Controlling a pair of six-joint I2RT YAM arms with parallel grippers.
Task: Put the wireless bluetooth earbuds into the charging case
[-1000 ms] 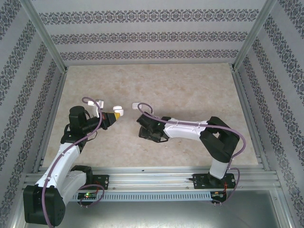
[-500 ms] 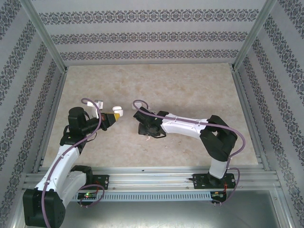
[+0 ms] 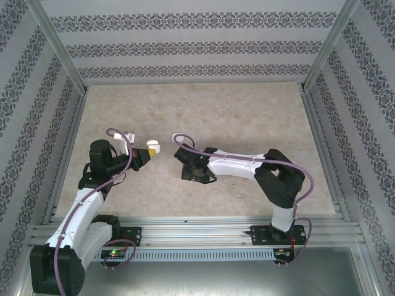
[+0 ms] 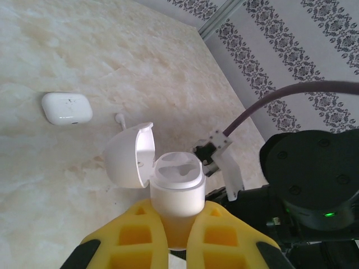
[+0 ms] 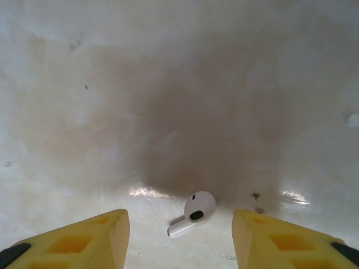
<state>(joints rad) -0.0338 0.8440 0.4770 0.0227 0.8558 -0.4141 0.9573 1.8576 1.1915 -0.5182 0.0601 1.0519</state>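
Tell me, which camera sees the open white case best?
The left wrist camera. There the open case looks big and close, its inside showing, held by the left tool. The top camera shows it as a tiny white speck at that tool's tip.

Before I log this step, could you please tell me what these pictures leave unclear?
Top external: what lies under the right tool is covered by its wrist.
Left wrist: the open case has washed-out wells; its base is hidden inside the left tool.
Left wrist: the earbud shows a stem; the lid hides the rest.
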